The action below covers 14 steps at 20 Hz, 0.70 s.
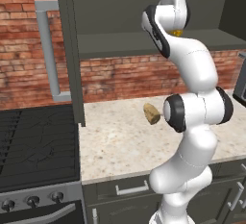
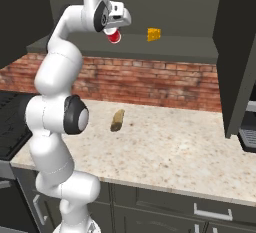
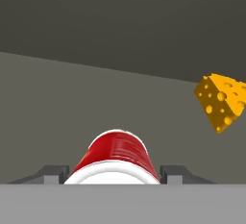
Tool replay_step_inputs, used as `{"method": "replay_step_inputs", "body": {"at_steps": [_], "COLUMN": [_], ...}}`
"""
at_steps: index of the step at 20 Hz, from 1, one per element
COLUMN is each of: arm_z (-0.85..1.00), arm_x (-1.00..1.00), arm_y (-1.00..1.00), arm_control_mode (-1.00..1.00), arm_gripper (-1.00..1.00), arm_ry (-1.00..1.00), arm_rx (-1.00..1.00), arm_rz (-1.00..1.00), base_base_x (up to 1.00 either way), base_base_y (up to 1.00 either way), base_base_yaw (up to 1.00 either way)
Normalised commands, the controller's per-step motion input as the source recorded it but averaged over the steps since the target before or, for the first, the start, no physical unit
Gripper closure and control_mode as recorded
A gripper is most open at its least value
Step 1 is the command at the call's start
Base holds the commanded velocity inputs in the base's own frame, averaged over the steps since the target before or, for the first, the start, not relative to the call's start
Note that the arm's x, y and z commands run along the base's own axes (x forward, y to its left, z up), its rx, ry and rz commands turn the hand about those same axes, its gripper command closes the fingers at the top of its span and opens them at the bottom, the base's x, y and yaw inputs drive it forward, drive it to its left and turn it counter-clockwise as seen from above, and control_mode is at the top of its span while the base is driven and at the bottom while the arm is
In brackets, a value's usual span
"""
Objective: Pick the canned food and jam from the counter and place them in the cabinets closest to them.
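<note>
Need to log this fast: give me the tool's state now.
Tool: closed on the can, held up in the open cabinet.

The can at the bottom centre of the hand view has a glossy red wall with a smooth white band. The cabinet across the top of the right base view is matt dark grey. The counter looks like speckled beige stone, polished. Behind it the brick wall is rough red. The cheese wedge is pitted and yellow. The arm is glossy white plastic.
</note>
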Motion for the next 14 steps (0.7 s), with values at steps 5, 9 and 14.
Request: {"method": "replay_step_inputs", "body": {"at_steps": [5, 9, 14], "arm_z": [-0.03, 0.00, 0.00], "arm_x": [0.19, 0.13, 0.01], "arm_y": [-0.02, 0.00, 0.00], "arm_control_mode": [-1.00, -1.00, -1.00], "arm_gripper": [1.00, 1.00, -1.00], "arm_ry": [0.00, 0.00, 0.00], "arm_rx": [0.00, 0.00, 0.00], "arm_rz": [0.00, 0.00, 0.00], "base_base_x": [0.00, 0.00, 0.00], "base_base_y": [0.00, 0.00, 0.00], "base_base_yaw": [0.00, 0.00, 0.00]}}
